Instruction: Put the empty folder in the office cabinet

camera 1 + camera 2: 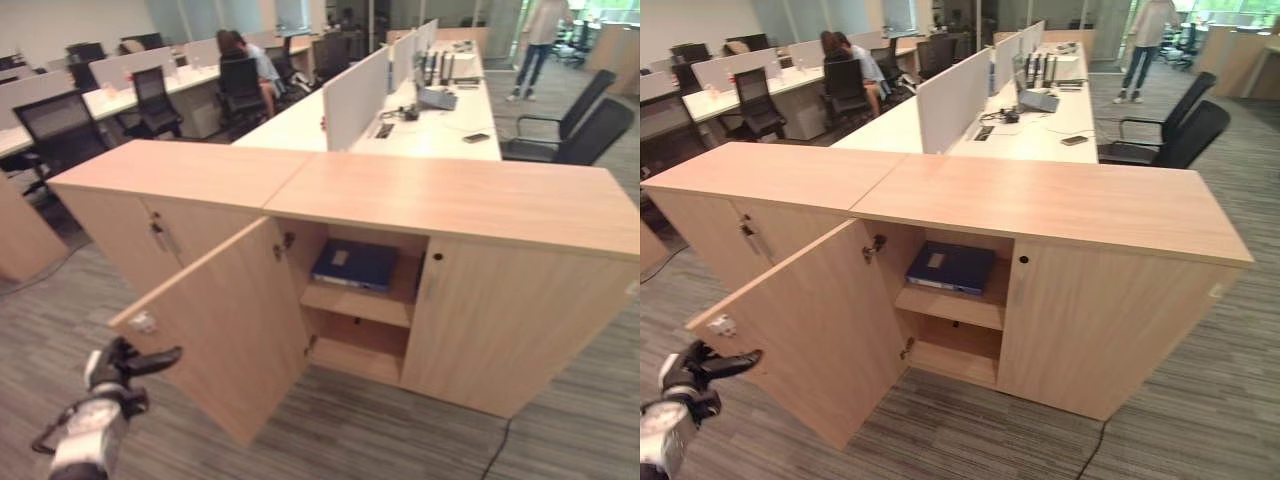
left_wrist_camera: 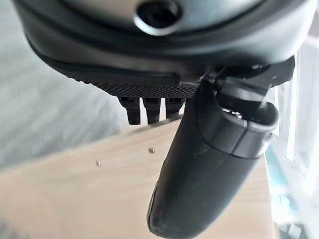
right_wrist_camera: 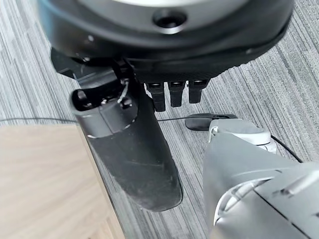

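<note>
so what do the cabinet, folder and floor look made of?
Cabinet: probably laminated board, matte, with a light, even wood-grain pattern and flat square edges.
Folder: dark blue, smooth, slightly shiny cover, likely plastic-coated card, with a pale label.
Floor: looks like grey carpet, with a streaked, fibrous texture and no gloss.

- Right hand (image 3: pixel 149 64): dark bulk along the view's top edge; thumb (image 3: pixel 132 154) stands out straight, holding nothing.
- Fingers (image 3: pixel 174 94) show as short stubs in a row beside the thumb; open or curled cannot be told.
- Grey striped carpet (image 3: pixel 279 84) beyond the hand.
- Light wood panel (image 3: pixel 45 184) beside the thumb; contact cannot be told.
</note>
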Tool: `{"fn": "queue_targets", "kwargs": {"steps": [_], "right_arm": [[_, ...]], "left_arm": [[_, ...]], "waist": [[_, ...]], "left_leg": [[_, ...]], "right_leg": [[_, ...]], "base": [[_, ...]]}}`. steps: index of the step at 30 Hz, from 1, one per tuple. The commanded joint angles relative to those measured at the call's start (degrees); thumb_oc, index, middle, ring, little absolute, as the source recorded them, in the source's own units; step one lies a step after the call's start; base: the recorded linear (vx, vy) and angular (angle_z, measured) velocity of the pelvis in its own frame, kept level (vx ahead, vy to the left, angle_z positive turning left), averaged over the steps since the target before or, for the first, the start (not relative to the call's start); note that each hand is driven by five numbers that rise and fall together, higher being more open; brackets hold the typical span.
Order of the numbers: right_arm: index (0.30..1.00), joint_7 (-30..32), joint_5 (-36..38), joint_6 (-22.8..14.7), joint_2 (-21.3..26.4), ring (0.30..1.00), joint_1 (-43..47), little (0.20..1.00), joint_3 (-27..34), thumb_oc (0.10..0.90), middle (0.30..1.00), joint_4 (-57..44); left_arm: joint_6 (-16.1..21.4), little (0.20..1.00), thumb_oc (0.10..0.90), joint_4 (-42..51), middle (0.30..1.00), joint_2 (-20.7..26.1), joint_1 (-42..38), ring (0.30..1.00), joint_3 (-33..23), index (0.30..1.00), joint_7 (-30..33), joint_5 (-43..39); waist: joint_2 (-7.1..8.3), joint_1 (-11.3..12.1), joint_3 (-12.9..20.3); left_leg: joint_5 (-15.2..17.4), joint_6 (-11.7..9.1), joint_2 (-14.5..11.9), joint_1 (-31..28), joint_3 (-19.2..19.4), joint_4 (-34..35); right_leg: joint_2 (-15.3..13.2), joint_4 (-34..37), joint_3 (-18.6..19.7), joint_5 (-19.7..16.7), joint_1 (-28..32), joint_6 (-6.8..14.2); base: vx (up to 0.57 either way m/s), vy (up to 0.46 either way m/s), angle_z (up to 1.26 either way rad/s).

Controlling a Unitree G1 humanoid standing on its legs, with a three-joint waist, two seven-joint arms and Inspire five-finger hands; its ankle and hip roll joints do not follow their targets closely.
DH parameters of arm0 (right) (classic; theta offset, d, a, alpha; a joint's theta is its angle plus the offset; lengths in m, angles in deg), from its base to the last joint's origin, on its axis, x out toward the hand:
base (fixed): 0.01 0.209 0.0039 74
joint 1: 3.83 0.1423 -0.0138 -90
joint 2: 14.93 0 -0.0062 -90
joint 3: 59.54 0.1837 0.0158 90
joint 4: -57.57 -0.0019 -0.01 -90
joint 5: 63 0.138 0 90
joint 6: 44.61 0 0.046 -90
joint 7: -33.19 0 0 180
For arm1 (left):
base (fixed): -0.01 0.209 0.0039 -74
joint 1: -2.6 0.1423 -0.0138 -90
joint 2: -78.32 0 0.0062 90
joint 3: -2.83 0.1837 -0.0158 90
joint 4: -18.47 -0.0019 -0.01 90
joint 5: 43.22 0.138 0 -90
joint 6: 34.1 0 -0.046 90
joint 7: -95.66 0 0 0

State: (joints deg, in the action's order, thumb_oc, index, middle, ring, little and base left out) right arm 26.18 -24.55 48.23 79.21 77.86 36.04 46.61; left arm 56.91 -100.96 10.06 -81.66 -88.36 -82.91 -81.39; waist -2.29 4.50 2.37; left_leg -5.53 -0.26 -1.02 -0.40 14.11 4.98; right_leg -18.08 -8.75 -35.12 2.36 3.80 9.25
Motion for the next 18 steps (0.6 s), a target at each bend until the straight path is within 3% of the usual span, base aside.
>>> {"fn": "queue_targets", "kwargs": {"steps": [1,2,6,10,18], "right_arm": [[0.900,-1.7,1.1,-0.9,-4.0,0.900,6.2,0.900,1.8,0.800,0.900,3.7],[0.900,-2.2,0.8,-0.7,-4.2,0.900,6.0,0.900,2.2,0.800,0.900,4.2],[0.900,-3.0,0.3,-0.7,-4.9,0.900,5.4,0.900,2.5,0.800,0.900,4.7],[0.900,-3.4,0.4,-0.8,-5.5,0.900,5.0,0.900,1.9,0.800,0.900,4.9],[0.900,-3.8,1.1,-0.9,-6.9,0.900,4.9,0.900,0.0,0.800,0.900,4.4]], "left_arm": [[3.9,0.900,0.800,17.9,0.900,-3.4,-8.3,0.900,10.1,0.900,-19.4,-6.7],[2.1,0.900,0.800,24.4,0.900,-2.1,-4.7,0.900,12.7,0.900,-23.7,-9.1],[-0.4,0.900,0.800,32.9,0.900,0.4,0.0,0.900,15.5,0.900,-28.9,-13.1],[-2.4,0.900,0.800,36.9,0.900,0.4,3.5,0.900,17.3,0.900,-30.5,-17.5],[-4.6,0.900,0.800,34.7,0.900,-2.7,10.3,0.900,15.1,0.900,-30.3,-23.5]], "waist": [[1.93,-3.9,-0.5],[1.97,-3.5,-0.6],[2.29,-2.8,-0.6],[2.58,-2.3,-0.8],[3.01,-1.6,-1.2]], "left_leg": [[9.6,-3.1,-0.8,-6.2,-0.4,0.0],[9.7,-3.0,-0.7,-6.2,-0.5,0.0],[9.8,-2.9,-0.6,-6.2,-0.7,-0.1],[9.6,-2.7,-0.5,-6.1,-1.3,-0.1],[9.3,-2.5,-0.5,-5.8,-1.8,-0.1]], "right_leg": [[0.8,11.2,0.6,-10.0,-1.9,4.1],[0.7,11.2,0.5,-10.1,-1.8,4.2],[0.7,11.4,0.3,-10.3,-1.4,4.3],[0.7,11.4,0.2,-10.4,-1.2,4.3],[0.9,11.4,0.3,-10.4,-1.1,4.0]], "base": [[0.02,0.026,0.30],[0.02,0.020,0.24],[0.02,0.009,0.12],[0.00,0.003,-0.05],[0.00,0.000,-0.05]]}}
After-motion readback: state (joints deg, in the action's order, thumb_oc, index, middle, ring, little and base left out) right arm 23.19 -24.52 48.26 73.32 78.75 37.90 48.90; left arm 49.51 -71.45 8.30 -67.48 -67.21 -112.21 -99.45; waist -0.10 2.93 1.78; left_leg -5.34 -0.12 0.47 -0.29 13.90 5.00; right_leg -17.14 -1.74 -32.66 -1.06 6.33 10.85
